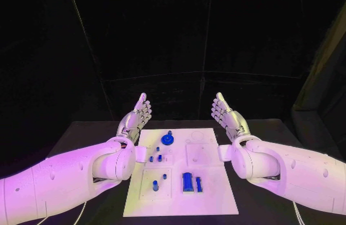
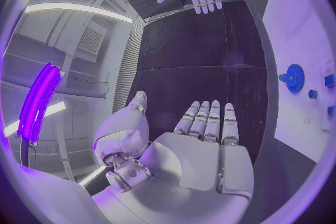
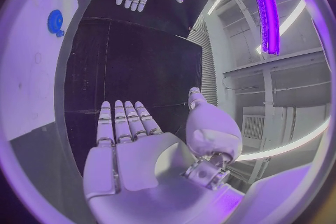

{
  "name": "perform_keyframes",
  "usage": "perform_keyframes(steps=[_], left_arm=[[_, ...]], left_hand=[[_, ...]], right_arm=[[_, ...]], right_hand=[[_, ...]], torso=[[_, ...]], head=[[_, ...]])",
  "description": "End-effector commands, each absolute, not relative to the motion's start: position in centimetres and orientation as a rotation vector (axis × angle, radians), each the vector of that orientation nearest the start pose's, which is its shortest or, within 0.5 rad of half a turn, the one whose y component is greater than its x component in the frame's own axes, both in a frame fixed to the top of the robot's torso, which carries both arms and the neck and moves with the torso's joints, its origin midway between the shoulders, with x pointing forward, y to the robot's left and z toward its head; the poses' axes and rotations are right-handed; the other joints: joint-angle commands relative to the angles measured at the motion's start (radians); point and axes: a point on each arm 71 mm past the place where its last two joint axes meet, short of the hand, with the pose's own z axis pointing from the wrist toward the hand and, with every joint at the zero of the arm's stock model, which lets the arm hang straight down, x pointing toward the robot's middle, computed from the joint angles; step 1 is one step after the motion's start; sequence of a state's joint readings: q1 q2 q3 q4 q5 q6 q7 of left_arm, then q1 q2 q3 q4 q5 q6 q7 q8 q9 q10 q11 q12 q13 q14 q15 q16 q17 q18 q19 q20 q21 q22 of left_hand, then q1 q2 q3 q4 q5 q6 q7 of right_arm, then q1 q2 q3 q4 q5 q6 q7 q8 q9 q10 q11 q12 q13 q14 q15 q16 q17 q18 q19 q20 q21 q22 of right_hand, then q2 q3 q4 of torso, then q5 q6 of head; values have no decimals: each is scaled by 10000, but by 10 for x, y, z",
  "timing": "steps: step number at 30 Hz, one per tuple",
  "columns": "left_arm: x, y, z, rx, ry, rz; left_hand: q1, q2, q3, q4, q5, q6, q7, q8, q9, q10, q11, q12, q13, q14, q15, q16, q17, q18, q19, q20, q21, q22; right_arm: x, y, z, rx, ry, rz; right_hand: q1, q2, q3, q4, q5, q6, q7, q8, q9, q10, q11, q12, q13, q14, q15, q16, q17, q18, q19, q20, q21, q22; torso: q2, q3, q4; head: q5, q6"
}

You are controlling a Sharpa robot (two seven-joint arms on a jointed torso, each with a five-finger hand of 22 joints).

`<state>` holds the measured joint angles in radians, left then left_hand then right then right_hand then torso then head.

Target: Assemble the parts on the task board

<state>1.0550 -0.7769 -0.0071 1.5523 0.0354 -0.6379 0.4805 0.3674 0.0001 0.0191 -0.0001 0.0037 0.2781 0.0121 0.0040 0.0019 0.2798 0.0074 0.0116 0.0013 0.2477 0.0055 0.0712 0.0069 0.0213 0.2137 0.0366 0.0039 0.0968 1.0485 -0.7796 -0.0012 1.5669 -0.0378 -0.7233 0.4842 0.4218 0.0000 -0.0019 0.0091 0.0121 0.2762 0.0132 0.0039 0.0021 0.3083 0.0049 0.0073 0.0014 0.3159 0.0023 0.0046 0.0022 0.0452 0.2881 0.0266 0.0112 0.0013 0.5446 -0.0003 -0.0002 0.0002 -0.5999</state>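
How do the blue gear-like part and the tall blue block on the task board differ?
The gear-like part is a round disc with a raised centre, while the tall block is an upright, elongated piece. The gear-like part sits near the far end of the task board, between the two robot hands' fingertips; the block stands toward the near end. Both are blue, and no robot hand touches either.

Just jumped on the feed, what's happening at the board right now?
Neither hand holds anything. The left hand and right hand hang open on either side of the far end of the task board, fingers straight, palms facing each other. On the board a blue gear sits near the far end, with small blue parts mid-board and a larger blue block nearer the robot. This layout would fit a pause either early or late in the assembly.
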Motion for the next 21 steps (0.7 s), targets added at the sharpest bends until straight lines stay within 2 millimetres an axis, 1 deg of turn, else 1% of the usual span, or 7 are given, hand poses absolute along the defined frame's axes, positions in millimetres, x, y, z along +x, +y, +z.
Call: perform_keyframes(steps=[1, 4, 10, 20, 21], left_arm=[[462, 193, -224, -12089, 12198, -12311], [462, 192, -224, -12089, 12178, -12289], [462, 192, -224, -12089, 12178, -12289], [462, 192, -224, -12089, 12178, -12289], [462, 192, -224, -12089, 12178, -12289]], left_hand=[[-1172, -1, -191, 1, -37, -887, -121, -40, -19, -892, -74, -116, -13, -784, -55, -712, -69, -213, -674, -366, -39, -968], [-1506, -1, -191, 1, -37, -1138, -121, -40, -19, -1142, -74, -116, -13, -1016, -55, -712, -69, -213, -870, -366, -39, -968], [-1956, -1, -191, 1, -37, -1484, -121, -40, -19, -1488, -74, -116, -13, -1318, -55, -712, -69, -213, -1135, -366, -39, -968], [-2509, -1, -191, 1, -37, -1896, -121, -40, -19, -1887, -74, -116, -13, -1660, -55, -712, -69, -213, -1436, -366, -39, -968], [-2568, -1, -191, 1, -37, -1935, -121, -40, -19, -1942, -74, -116, -13, -1709, -55, -712, -69, -213, -2137, -366, -39, -968]], right_arm=[[462, -192, -224, 12089, 12178, 12289], [462, -192, -224, 12089, 12178, 12289], [462, -192, -224, 12089, 12178, 12289], [462, -192, -224, 12089, 12178, 12289], [462, -192, -224, 12089, 12178, 12289]], right_hand=[[-1345, 0, 19, -91, -121, -877, -132, -39, -21, -984, -49, -73, -14, -1004, -23, -46, -22, -452, -924, -266, -112, -13], [-1726, 0, 19, -91, -121, -1128, -132, -39, -21, -1264, -49, -73, -14, -1290, -23, -46, -22, -452, -1183, -266, -112, -13], [-2237, 0, 19, -91, -121, -1465, -132, -39, -21, -1635, -49, -73, -14, -1677, -23, -46, -22, -452, -1534, -266, -112, -13], [-2874, 0, 19, -91, -121, -1863, -132, -39, -21, -2092, -49, -73, -14, -2145, -23, -46, -22, -452, -1948, -266, -112, -13], [-2922, 0, 19, -91, -121, -1898, -132, -39, -21, -2141, -49, -73, -14, -2193, -23, -46, -22, -452, -1991, -266, -112, -13]], torso=[[-4, 3, 2], [-4, 3, 2], [-4, 3, 2], [-4, 3, 2], [-4, 3, 2]], head=[[-2, -1], [-2, -1], [-2, -1], [-2, -1], [-2, -1]])
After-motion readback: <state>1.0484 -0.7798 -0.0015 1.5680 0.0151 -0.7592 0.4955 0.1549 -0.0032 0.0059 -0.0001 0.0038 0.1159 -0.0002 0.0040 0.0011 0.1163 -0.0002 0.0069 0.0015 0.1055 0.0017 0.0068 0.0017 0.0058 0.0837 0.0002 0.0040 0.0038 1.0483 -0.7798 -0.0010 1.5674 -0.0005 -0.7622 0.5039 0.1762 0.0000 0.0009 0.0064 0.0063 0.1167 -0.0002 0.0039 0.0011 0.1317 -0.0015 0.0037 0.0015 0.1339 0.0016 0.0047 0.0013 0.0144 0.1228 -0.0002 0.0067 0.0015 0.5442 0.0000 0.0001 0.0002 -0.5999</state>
